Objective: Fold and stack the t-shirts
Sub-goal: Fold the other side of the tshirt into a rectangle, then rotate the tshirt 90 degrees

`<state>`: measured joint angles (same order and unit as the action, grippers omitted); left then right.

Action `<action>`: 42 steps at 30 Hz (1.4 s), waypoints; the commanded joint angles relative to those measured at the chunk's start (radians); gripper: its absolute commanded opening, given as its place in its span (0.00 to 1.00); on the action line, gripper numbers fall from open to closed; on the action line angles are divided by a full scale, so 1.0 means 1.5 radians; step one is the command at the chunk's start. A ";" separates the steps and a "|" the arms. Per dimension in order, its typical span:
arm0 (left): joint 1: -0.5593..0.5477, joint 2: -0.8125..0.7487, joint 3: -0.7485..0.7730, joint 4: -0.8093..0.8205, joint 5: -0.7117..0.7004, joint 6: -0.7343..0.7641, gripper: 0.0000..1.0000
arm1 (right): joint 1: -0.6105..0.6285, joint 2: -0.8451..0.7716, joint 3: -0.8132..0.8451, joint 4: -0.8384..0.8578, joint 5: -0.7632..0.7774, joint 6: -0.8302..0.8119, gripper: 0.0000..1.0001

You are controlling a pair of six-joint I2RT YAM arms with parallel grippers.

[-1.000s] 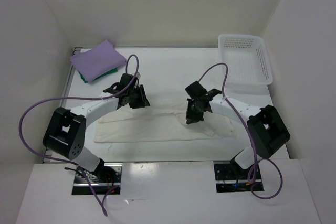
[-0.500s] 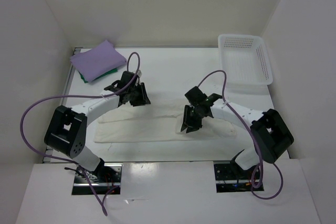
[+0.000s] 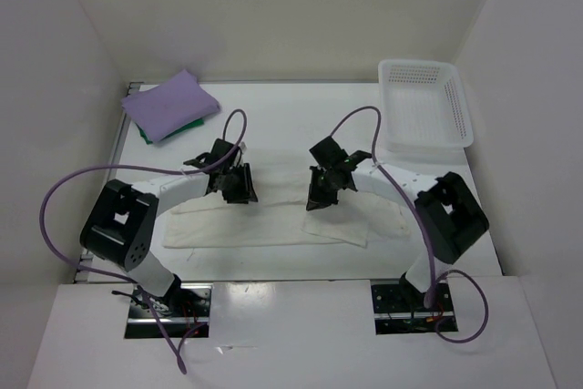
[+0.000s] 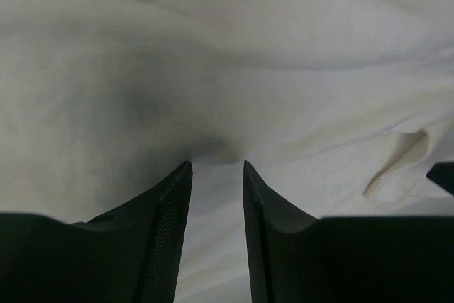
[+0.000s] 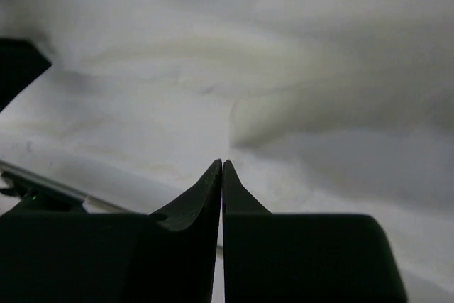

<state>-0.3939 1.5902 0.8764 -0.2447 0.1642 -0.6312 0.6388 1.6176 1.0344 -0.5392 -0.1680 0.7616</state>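
The cream-white shirt (image 3: 246,225) lies as a long folded strip across the middle of the table. My left gripper (image 3: 241,190) is over its middle, left of centre. In the left wrist view its jaws (image 4: 216,164) stand narrowly apart, with a puckered fold of the shirt (image 4: 284,47) between them. My right gripper (image 3: 319,199) is over the strip right of centre. Its tips (image 5: 223,162) meet at the cloth (image 5: 213,69), and a flap lies turned over below it. The lavender shirt (image 3: 168,105) sits folded on the green shirt (image 3: 148,134) at the far left.
A white perforated basket (image 3: 414,66) stands at the far right corner. White walls close in the table on the left, back and right. Purple cables loop over both arms. The arm bases stand at the near edge.
My right gripper has moved left and slightly away from me, and the shirt's right part has been turned over into a flap. My left gripper has shifted a little toward the near side.
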 commanded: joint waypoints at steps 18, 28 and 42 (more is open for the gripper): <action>0.137 -0.121 0.011 -0.111 0.039 0.028 0.43 | -0.078 -0.109 -0.065 -0.011 0.089 0.021 0.32; 0.177 -0.006 0.003 -0.033 0.045 0.008 0.43 | -0.170 0.004 -0.005 0.118 0.141 0.001 0.01; 0.315 -0.108 0.026 -0.102 0.105 0.019 0.34 | -0.180 0.226 0.124 0.171 0.096 0.025 0.01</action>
<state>0.0772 1.5463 0.8665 -0.3626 0.2882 -0.6205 0.3622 1.8484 1.1160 -0.3626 -0.0315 0.7898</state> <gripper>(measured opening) 0.346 0.009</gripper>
